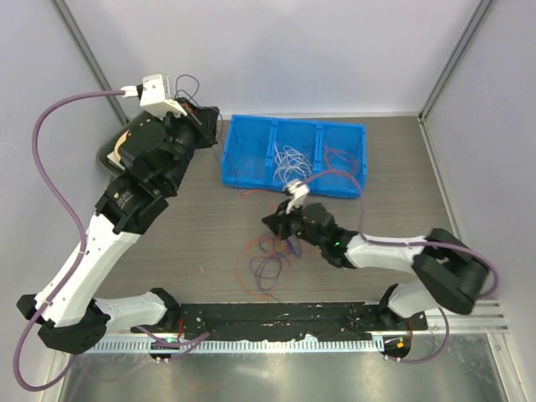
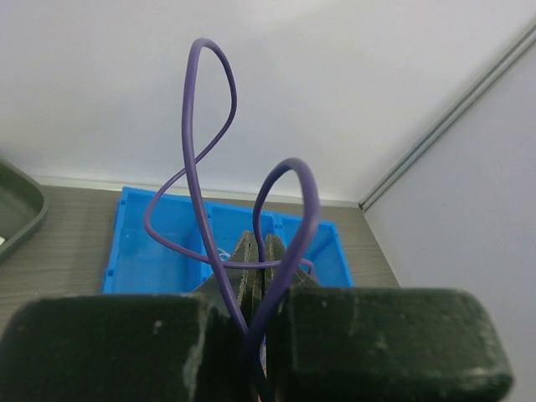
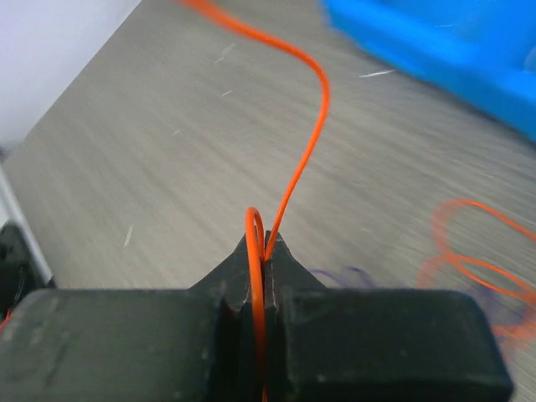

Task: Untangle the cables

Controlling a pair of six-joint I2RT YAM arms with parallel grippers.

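A purple cable (image 2: 311,209); an orange cable (image 3: 257,293); a blue bin (image 1: 243,151); grey wood-grain table (image 1: 193,243)

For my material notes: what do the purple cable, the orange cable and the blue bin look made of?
The purple cable looks like plastic-sheathed wire: smooth sheen, holds springy loops. The orange cable likely the same, glossy. The blue bin: probably moulded plastic, uniform colour, thin dividers.

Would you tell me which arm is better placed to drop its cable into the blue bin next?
Left, probably: the left gripper holds a purple cable lifted clear beside the blue bin; the right gripper pinches an orange cable low by the tangle.
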